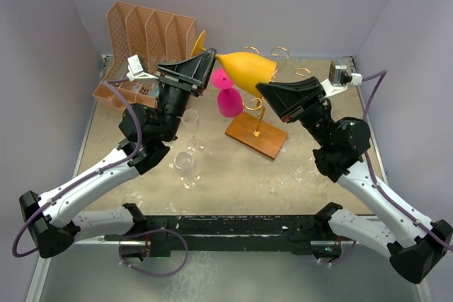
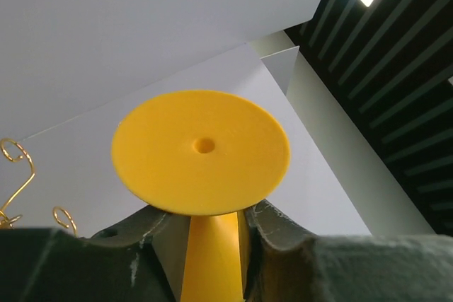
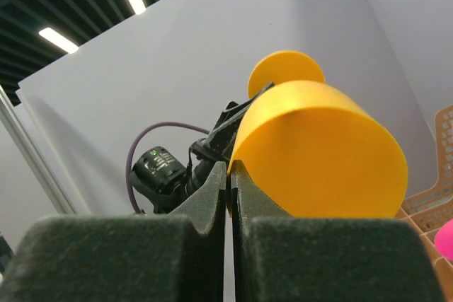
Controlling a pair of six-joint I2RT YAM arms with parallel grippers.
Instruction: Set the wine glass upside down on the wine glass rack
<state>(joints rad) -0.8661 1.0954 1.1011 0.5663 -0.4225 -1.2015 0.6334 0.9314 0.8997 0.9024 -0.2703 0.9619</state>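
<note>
Yellow wine glass [image 1: 248, 68] is up in the air, lying roughly sideways between both arms, above the wine glass rack [image 1: 256, 134] and not on it. Its foot points back-left toward the orange file organizer [image 1: 148, 33], and its bowl points right.

Left hand [image 1: 207, 61] is at the stem just below the foot. In the left wrist view we see the fingers [image 2: 159, 242] on either side of the stem, still closing, so it is not yet clamped on the wine glass.

Right hand [image 1: 263, 90] is at the bowl's rim. In the right wrist view its fingers [image 3: 209, 196] are together with only a thin slit, and the rim wall runs down into that slit, so we read it as pinched on the wine glass.

The rack's wooden base sits mid-surface, with gold curls spreading above it. A pink glass [image 1: 227, 95] is just left of the rack post; we cannot tell whether it hangs or stands. Two clear glasses [image 1: 188, 166] stand on the surface [image 1: 283, 175] beside the left arm.
</note>
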